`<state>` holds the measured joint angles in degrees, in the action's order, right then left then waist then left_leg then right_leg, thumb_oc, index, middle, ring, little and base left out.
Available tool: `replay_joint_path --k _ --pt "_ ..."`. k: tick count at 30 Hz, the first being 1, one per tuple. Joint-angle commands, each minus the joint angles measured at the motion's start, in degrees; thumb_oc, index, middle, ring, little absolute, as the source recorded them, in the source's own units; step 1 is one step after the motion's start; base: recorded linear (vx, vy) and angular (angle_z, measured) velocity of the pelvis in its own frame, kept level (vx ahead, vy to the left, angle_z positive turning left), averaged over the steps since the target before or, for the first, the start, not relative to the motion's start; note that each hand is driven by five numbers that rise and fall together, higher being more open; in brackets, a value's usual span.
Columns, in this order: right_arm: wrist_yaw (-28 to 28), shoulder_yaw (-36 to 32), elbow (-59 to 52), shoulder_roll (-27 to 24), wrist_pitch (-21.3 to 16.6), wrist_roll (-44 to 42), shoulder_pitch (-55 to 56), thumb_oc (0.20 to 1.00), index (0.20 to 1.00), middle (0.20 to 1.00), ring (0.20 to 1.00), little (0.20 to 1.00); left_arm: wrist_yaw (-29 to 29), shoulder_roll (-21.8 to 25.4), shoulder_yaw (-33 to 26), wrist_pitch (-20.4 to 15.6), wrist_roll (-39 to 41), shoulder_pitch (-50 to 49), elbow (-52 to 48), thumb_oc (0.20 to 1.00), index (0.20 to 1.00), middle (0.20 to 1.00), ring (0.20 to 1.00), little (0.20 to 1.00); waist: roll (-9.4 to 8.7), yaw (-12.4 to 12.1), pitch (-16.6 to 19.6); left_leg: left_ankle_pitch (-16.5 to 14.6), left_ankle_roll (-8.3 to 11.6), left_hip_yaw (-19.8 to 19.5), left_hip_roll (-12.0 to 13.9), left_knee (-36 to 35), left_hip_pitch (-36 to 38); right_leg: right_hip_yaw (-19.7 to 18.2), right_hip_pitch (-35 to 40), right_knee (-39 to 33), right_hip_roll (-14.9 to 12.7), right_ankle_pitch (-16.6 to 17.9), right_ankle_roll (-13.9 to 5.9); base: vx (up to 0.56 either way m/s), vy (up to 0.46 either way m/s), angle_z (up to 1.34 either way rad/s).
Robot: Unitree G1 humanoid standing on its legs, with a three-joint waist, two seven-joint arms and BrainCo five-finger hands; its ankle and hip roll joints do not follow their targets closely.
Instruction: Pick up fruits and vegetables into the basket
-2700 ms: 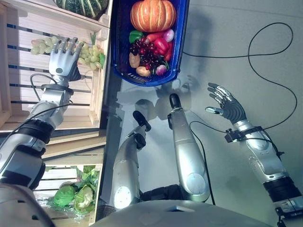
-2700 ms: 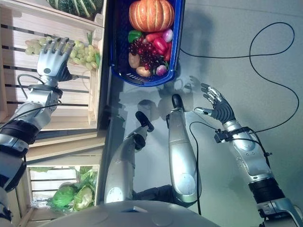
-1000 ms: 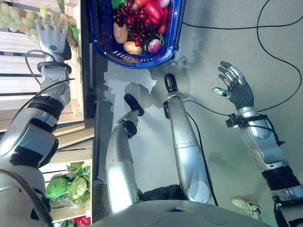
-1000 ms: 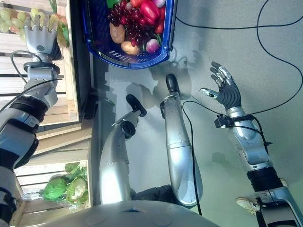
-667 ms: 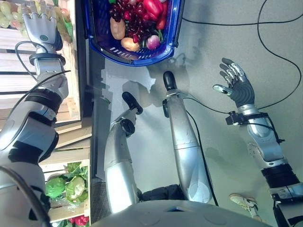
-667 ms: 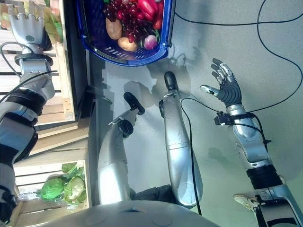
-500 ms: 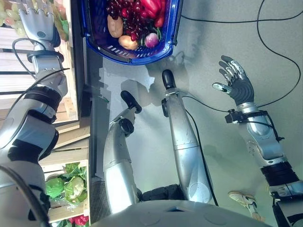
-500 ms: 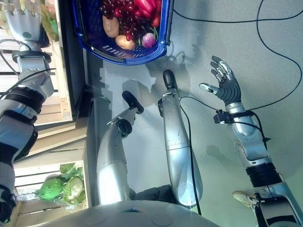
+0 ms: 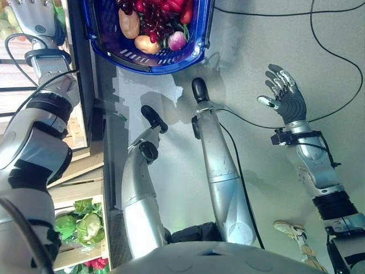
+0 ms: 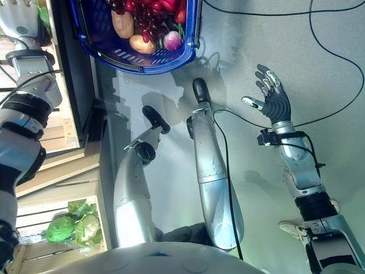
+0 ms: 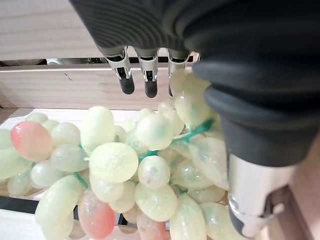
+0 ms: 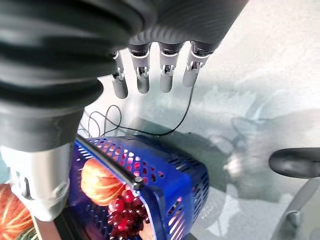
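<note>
One bunch of green grapes (image 11: pixel 125 165) lies lengthwise along my wooden crate (image 11: pixel 65 87). My left hand (image 11: pixel 145 80) hovers over it, fingers straight. My right hand (image 9: pixel 285 100) hangs spread, empty, beside the basket (image 9: pixel 171 60).

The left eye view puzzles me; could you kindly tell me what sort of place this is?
Probably a mock produce stall: wooden crates hold green grapes and leafy greens, beside a blue basket of produce on a grey floor.

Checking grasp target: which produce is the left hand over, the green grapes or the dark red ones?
The green grapes in the wooden crate, directly under the left hand. The dark red grapes lie in the blue basket.
</note>
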<state>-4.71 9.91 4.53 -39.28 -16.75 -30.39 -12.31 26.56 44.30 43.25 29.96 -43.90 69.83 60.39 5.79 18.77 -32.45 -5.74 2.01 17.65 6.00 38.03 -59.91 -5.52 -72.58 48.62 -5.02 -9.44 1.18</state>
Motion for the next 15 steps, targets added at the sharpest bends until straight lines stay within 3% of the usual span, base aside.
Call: replay_joint_path --k 1,7,9,15 --pt "-0.1 1.7 -0.3 0.1 -3.8 -1.0 -0.5 1.0 1.0 1.0 1.0 1.0 -0.6 1.5 0.2 3.7 1.5 -0.7 5.1 1.0 1.0 1.0 1.0 1.0 -0.81 1.5 2.7 -4.2 -1.02 0.0 -1.9 3.0 -1.6 0.1 -0.5 0.4 4.7 -0.3 -2.78 0.0 0.0 0.0" --pt "-0.3 1.3 0.2 0.2 -4.1 -1.1 -1.2 1.0 1.0 1.0 1.0 1.0 -2.0 1.5 0.3 5.1 5.0 -0.7 7.6 1.0 1.0 1.0 1.0 1.0 -1.1 1.4 2.7 -4.2 -0.8 -0.4 -1.8 3.3 -2.8 0.2 -1.5 0.7 4.8 -0.4 -2.8 0.0 -0.001 -0.01" --pt "-0.4 1.0 0.3 0.0 -4.2 -1.1 -1.1 1.0 1.0 1.0 1.0 1.0 -3.8 1.7 0.4 5.1 5.7 -1.0 8.1 0.2 0.2 0.2 0.2 0.2 -1.13 1.4 2.7 -4.2 -0.71 -0.4 -1.8 3.5 -3.0 0.3 -1.6 0.8 4.7 -0.4 -2.79 0.0 -0.001 -0.02" --pt "-0.6 -0.1 -0.1 -0.7 -3.8 -0.7 -1.4 1.0 1.0 1.0 1.0 1.0 -4.3 1.7 -0.6 4.2 11.1 -3.4 9.3 0.2 0.2 0.2 0.2 0.2 -1.08 1.2 2.7 -4.2 -0.44 -0.6 -1.9 3.5 -2.6 0.4 -1.1 0.9 4.6 -0.7 -2.69 0.0 0.0 0.0"
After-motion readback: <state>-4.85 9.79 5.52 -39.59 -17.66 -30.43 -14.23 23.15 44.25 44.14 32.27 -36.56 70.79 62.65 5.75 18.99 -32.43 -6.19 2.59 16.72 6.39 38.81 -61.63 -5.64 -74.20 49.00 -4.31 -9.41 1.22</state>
